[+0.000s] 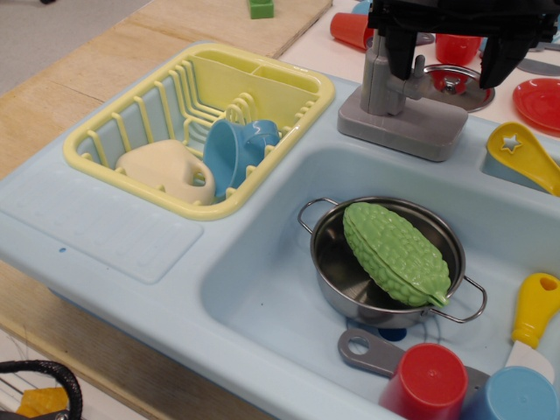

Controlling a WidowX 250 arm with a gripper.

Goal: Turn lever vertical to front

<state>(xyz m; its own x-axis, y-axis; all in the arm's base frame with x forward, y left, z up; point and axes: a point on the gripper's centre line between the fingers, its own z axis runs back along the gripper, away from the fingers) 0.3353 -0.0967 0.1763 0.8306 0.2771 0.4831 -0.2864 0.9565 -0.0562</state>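
Note:
The grey toy tap post (378, 83) stands on its rectangular grey base (398, 129) at the back rim of the sink. The lever (415, 81), a short grey arm with a small upright peg, juts to the right from the post. My black gripper (448, 74) hangs over it from the top edge, open. Its left finger (401, 54) is in front of the joint of post and lever. Its right finger (495, 63) is well to the right, over the silver lid. The peg shows between the fingers, and nothing is gripped.
A steel pot (337, 271) with a green bumpy gourd (395, 252) sits in the blue sink (254, 289). A yellow dish rack (131, 122) holds a blue cup (234, 150). A round silver lid (462, 87), red cups, a red plate and a yellow scoop (522, 156) surround the tap.

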